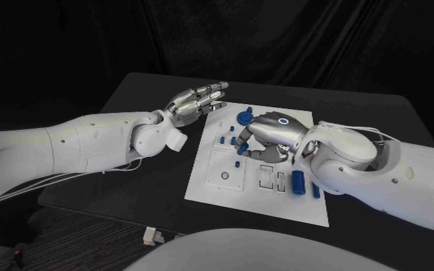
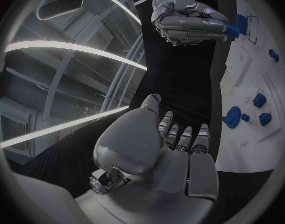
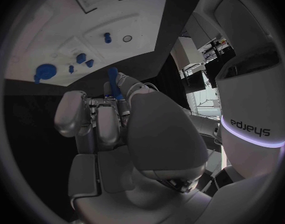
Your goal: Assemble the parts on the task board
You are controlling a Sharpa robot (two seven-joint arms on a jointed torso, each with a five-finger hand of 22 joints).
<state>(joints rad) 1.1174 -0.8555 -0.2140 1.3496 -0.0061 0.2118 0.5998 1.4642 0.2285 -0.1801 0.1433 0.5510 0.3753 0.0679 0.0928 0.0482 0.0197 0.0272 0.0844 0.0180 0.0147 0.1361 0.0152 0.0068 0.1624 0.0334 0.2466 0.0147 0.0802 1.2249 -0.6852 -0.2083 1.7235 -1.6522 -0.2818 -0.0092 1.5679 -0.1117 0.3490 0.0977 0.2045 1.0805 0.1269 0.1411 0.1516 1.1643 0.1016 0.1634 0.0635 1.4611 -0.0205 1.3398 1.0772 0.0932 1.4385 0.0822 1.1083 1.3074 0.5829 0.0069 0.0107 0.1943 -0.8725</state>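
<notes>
Mid-insertion — right silver hand (image 1: 269, 138) pinches a slim blue plastic peg (image 3: 112, 79) at its fingertips above the flat white task board (image 1: 271, 199), next needs lining up with a socket; left silver hand (image 1: 194, 103) spread, empty, beside the board edge.

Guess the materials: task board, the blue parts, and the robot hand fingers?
Task board: looks like matte white plastic, flat and even with shallow moulded recesses; painted metal is possible. Blue parts: probably plastic, uniform saturated colour with a dull sheen. Right robot hand, holding a blue peg: fingers look like metal or metallised shells, silver with soft highlights.
</notes>
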